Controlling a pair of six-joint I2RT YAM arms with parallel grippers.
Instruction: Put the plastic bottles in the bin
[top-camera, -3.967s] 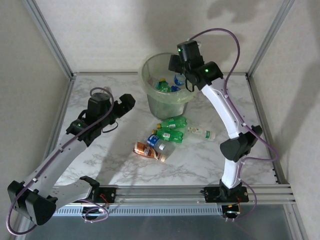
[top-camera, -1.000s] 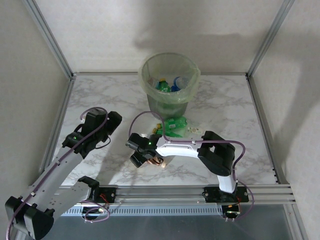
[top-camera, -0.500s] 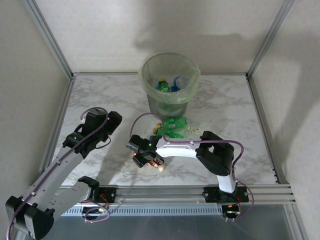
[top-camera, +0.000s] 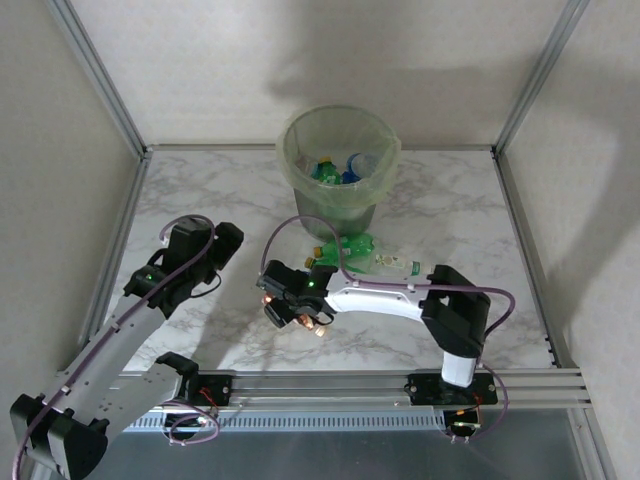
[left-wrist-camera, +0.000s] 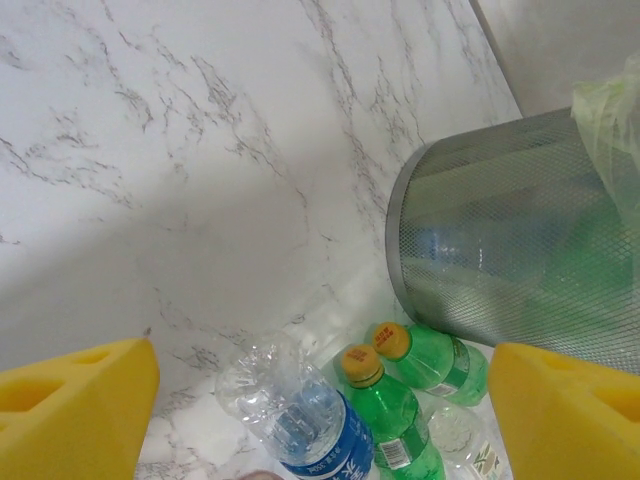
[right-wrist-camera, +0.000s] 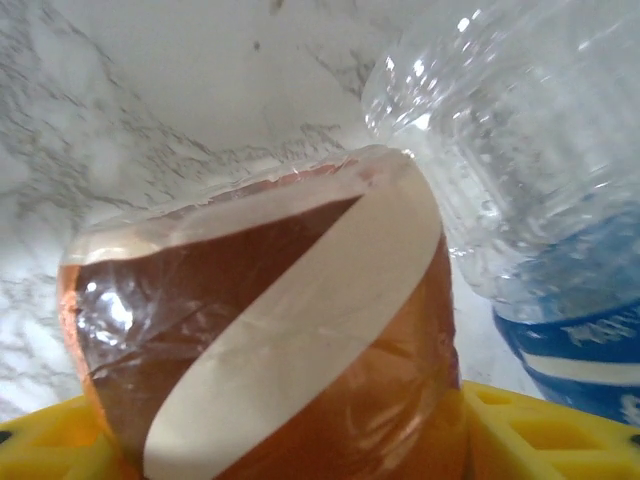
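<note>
— Grey wire mesh under a pale green bag liner (top-camera: 290, 150): the bin (top-camera: 335, 215) stands upright at the far middle of the marble surface (top-camera: 480, 220). What does it hold?

— Several plastic bottles (top-camera: 338, 170), green ones and clear ones with blue on them, heaped low inside. From above an exact count cannot be made.

— And outside it?

— A small cluster lies on the surface just in front of the bin. Two green bottles (left-wrist-camera: 385, 420) with yellow caps lie side by side, one just beside the foot of the mesh wall. A clear bottle (left-wrist-camera: 300, 420) with a blue label lies next to them.

— The arms?

— The right gripper (top-camera: 292, 308) reaches across to the near left of that cluster, low over the marble, and is clamped on an orange-labelled bottle (right-wrist-camera: 270, 330). That bottle has a white diagonal stripe, and the yellow pads (right-wrist-camera: 520, 430) press on either side of it. The clear blue-labelled bottle lies just beside it. Whether the held bottle is off the surface cannot be told.

— And the left?

— The left gripper (top-camera: 222, 240) hangs well left of the bin, jaws wide apart, facing the cluster.
</note>
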